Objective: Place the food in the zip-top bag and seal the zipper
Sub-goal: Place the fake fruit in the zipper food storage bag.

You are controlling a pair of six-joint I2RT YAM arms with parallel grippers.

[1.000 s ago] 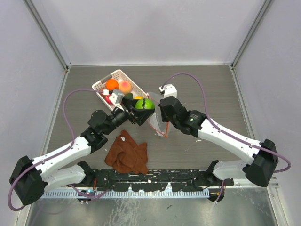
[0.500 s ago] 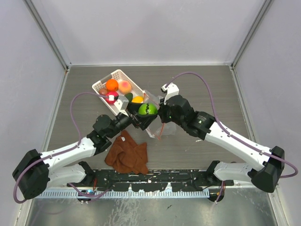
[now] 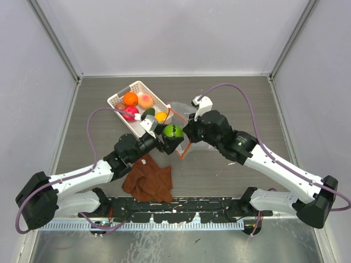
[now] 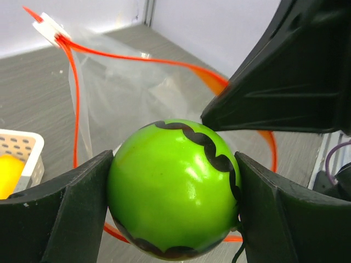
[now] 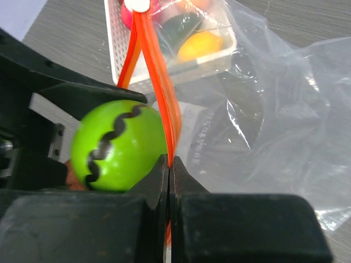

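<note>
The left gripper (image 3: pixel 171 133) grips the green fruit (image 4: pixel 173 189) at the mouth of the bag (image 5: pixel 274 109) — not yet inside. The right gripper (image 5: pixel 169 164) is pinched closed on the zipper (image 5: pixel 163 98), holding the mouth open. Farther left, the other fruits (image 3: pixel 130 98) wait in the basket (image 3: pixel 138 84) — sealing comes last.

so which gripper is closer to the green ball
Left. The left gripper has the green ball clamped between its fingers; the right gripper sits just beside it, pinching the orange strip of the bag.
</note>
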